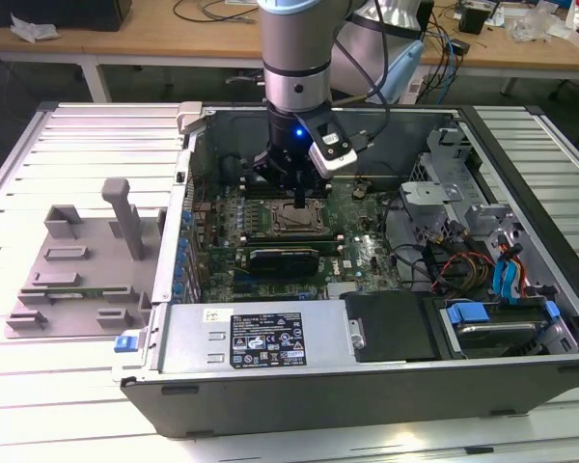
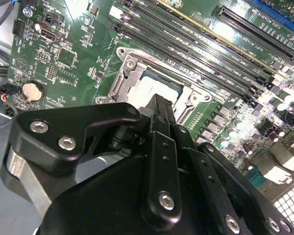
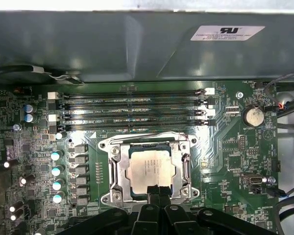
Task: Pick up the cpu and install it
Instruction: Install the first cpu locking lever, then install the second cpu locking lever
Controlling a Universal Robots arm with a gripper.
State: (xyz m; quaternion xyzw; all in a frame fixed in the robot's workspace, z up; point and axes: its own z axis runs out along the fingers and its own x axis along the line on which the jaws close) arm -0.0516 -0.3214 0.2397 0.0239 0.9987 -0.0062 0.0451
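One silver square cpu (image 3: 150, 169) seated flat in socket frame (image 3: 116, 169).

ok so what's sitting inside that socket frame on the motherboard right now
The cpu lies flat inside the socket frame, silver top up. The gripper hangs over its near edge and covers that part. Whatever lies under the chip is hidden.

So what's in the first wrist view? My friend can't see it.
A shiny square cpu sits inside the metal socket frame on a green motherboard, with the robot's black hand right at its edge. Long black memory slots run beside the socket, beneath the grey case wall.
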